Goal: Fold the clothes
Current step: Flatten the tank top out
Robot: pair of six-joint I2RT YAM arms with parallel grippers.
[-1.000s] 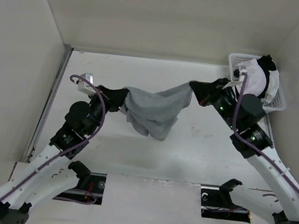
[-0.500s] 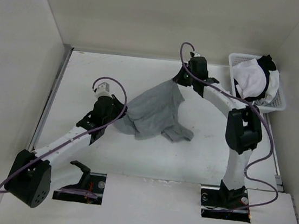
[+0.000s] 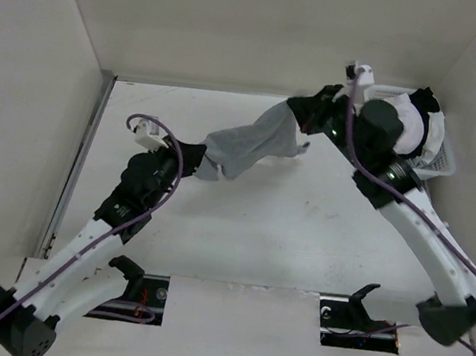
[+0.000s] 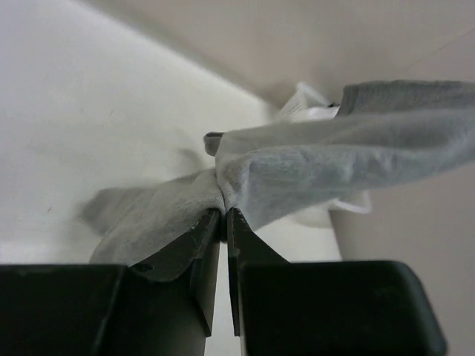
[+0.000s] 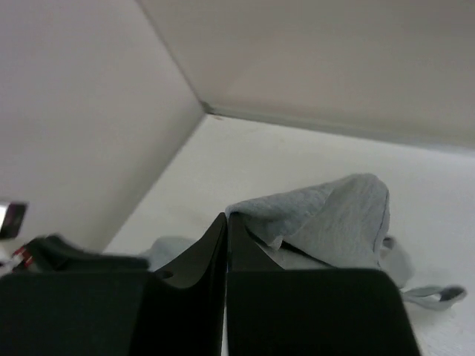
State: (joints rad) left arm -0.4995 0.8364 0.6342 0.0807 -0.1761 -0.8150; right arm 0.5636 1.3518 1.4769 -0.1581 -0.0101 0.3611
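Observation:
The clothes, a heather-grey T-shirt [image 3: 251, 142], hang bunched into a narrow band between my two grippers above the back of the table. My left gripper [image 3: 197, 161] is shut on the band's lower left end. In the left wrist view the jaws [image 4: 224, 213] pinch a fold of the T-shirt [image 4: 334, 159], which stretches away to the right. My right gripper [image 3: 301, 116] is shut on the upper right end, close to the back wall. The right wrist view has its jaws [image 5: 226, 217] closed on an edge of the grey fabric [image 5: 338, 215], with a loose sleeve trailing below.
A white plastic basket [image 3: 440, 161] stands at the back right corner, holding a white garment with black trim [image 3: 411, 123]; my right arm's wrist passes right in front of it. White walls close the table [image 3: 302, 225] at the left, back and right.
The T-shirt, which sagged onto the table half a second ago, is now lifted and pulled into a taut band. The right arm's elbow has swung away from the basket, and the left arm has drawn back.

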